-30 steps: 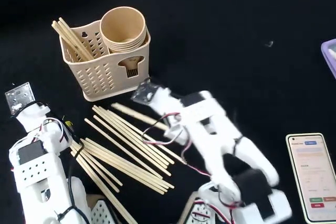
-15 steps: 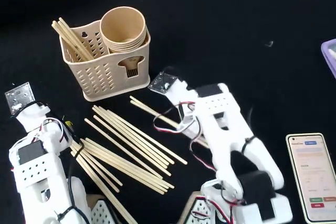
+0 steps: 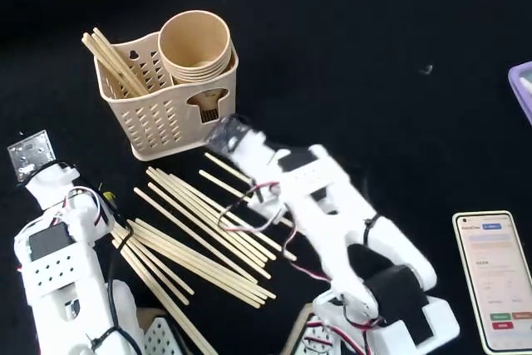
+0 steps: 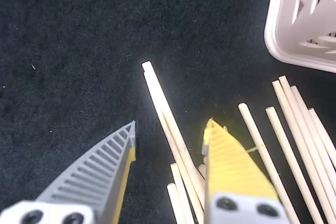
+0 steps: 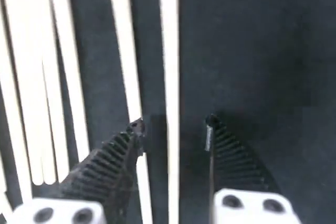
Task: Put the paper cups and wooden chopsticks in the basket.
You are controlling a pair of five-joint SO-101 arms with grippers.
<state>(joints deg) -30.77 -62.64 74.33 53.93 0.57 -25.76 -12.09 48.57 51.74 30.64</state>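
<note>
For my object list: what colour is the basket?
The basket is beige, with small slots in its walls. It shows best in the high view.

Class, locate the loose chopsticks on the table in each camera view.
High view: chopsticks fanned between the arms, near the basket.
Left wrist view: chopsticks between and beside the open left gripper.
Right wrist view: one inside the open right gripper.
Shared landmark: the black table.

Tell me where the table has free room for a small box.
Free: the black table right of the basket, as far as the purple object and behind the phone. Crowded: loose chopsticks in front of the basket.
</note>
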